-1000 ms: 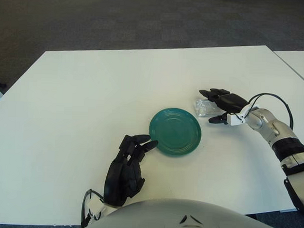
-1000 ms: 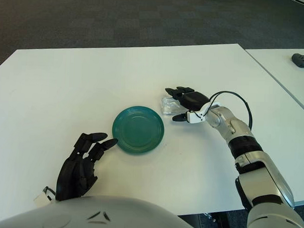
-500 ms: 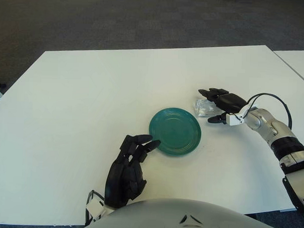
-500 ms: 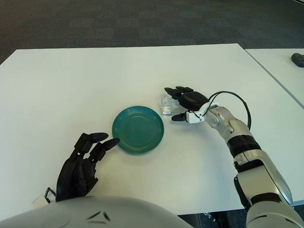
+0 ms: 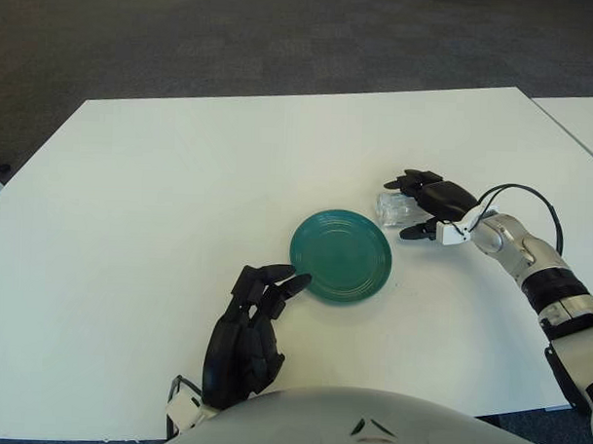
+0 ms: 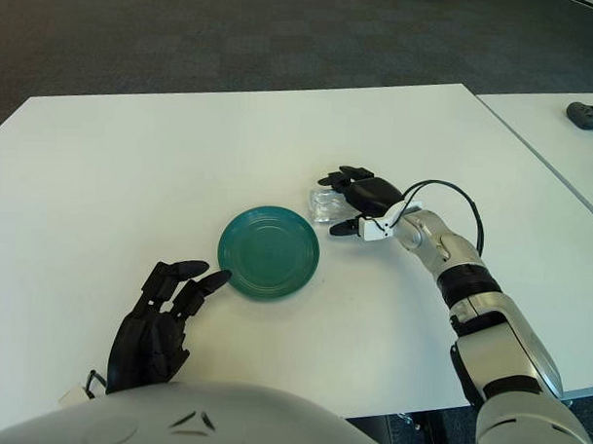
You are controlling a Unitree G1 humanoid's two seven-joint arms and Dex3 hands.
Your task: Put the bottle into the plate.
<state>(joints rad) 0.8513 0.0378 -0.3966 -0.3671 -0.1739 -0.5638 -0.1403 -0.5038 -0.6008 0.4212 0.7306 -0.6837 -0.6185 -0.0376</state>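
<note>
A small clear bottle (image 5: 389,206) lies on its side on the white table, just right of the green plate (image 5: 341,255) and apart from its rim. My right hand (image 5: 420,203) is on the bottle from the right, fingers over its top and thumb under its near side, starting to close around it. My left hand (image 5: 250,323) hovers above the table near the plate's front left rim, fingers relaxed and empty. The plate holds nothing.
The white table (image 5: 161,188) spreads wide to the left and back. A second white table stands to the right, with a dark object (image 6: 589,115) on it. A black cable loops off my right wrist (image 5: 517,196).
My right hand has shifted slightly left toward the plate. The left hand has barely moved.
</note>
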